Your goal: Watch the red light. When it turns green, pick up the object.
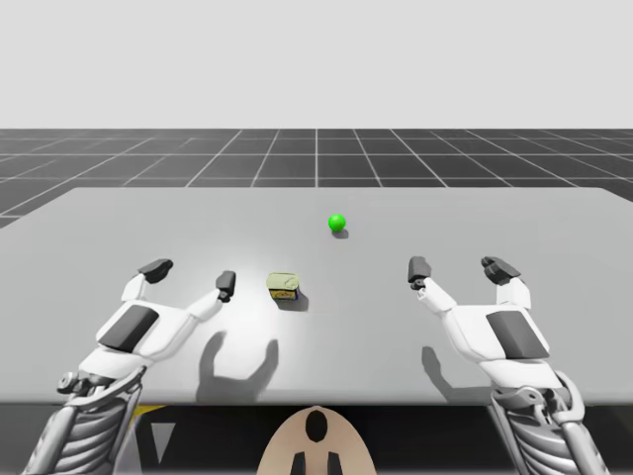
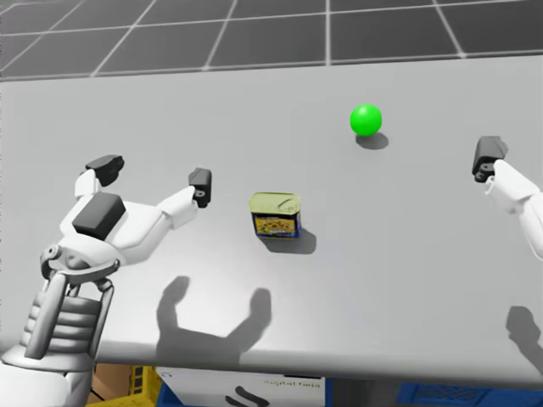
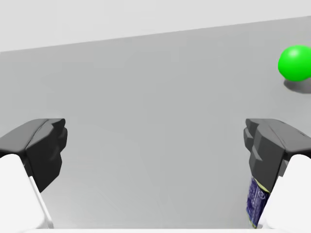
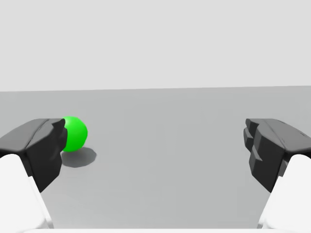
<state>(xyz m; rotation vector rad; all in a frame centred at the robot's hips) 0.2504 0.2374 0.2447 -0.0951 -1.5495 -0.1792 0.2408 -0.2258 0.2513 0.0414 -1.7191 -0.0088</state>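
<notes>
A grey table [image 1: 99, 228] spans the high view. My left gripper [image 1: 191, 276] at lower left and my right gripper [image 1: 460, 268] at lower right are both spread wide, grasping nothing. A small blue-and-yellow rectangular tin [image 1: 284, 286] sits near centre, just right of the left gripper. Above it glows a green ball light [image 1: 337, 223].

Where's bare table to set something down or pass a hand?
Widest bare patch: between the yellow squarish tin and my right gripper, on my side of the green light. The far strip of table behind the light is bare too. Tightest: the gap between my left gripper and the tin.
</notes>
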